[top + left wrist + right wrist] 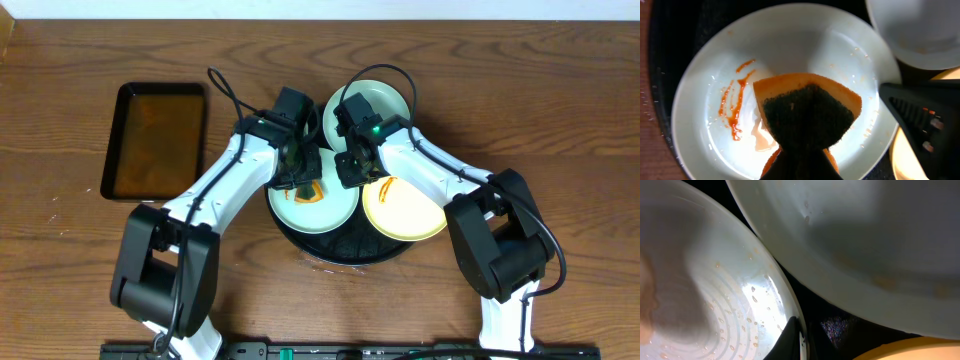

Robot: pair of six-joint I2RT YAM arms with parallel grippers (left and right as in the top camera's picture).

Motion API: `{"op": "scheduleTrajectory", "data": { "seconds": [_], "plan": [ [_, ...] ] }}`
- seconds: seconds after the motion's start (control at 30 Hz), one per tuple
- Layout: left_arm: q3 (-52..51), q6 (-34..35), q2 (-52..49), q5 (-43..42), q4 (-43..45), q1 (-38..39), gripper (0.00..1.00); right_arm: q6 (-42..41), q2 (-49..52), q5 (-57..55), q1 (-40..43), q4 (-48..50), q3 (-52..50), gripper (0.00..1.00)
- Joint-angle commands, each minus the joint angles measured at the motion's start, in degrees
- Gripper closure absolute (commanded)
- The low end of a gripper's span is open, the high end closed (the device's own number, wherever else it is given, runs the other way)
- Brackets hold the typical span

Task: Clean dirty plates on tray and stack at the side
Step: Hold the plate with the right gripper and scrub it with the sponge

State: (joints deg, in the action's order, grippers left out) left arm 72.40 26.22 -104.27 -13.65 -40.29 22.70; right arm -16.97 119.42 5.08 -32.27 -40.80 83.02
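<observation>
A round black tray [340, 250] holds three plates. The front-left mint-green plate [320, 212] has an orange sauce smear [735, 107]. My left gripper [300, 172] is shut on an orange sponge with a dark scrub side [807, 110] and holds it just above this plate [790, 50]. My right gripper [354, 168] is shut on the same plate's right rim [790, 325]; it also shows in the left wrist view [920, 117]. A second mint-green plate [372, 100] lies behind, and it shows in the right wrist view [865, 245]. A pale yellow plate [405, 212] lies to the right.
A rectangular black tray with brownish liquid [155, 140] sits at the left on the wooden table [560, 110]. Both arms reach in from the front edge and meet over the round tray.
</observation>
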Motion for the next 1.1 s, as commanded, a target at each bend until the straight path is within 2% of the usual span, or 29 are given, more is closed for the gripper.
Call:
{"op": "scheduleTrajectory", "data": {
  "seconds": [0.0,0.23,0.4,0.53,0.57,0.8,1.07],
  "plan": [
    [-0.98,1.55,-3.04,-0.70,1.05,0.22,0.93,-0.79,0.74,0.33,-0.68,0.42,-0.22,0.95],
    [-0.98,1.70,-8.92,-0.63,3.87,0.24,0.92,-0.76,0.74,0.33,-0.68,0.35,-0.22,0.96],
    [-0.98,1.73,-10.27,11.56,0.00,0.13,0.93,-0.76,0.74,0.33,-0.68,0.33,-0.20,0.96],
    [-0.46,1.70,-8.59,26.16,-3.82,-0.98,0.93,-0.79,0.74,0.33,-0.68,0.35,-0.22,0.97],
    [-0.22,1.70,-8.17,26.62,-4.20,-1.20,0.92,-0.79,0.74,0.33,-0.68,0.35,-0.22,0.97],
    [0.44,0.87,-1.70,24.00,-4.20,-1.73,0.93,-0.79,0.74,0.33,-0.68,0.35,-0.22,0.97],
    [-0.55,0.90,0.11,6.49,2.01,-1.25,0.93,-0.79,0.74,0.33,-0.68,0.74,-0.22,0.97]
  ]
}}
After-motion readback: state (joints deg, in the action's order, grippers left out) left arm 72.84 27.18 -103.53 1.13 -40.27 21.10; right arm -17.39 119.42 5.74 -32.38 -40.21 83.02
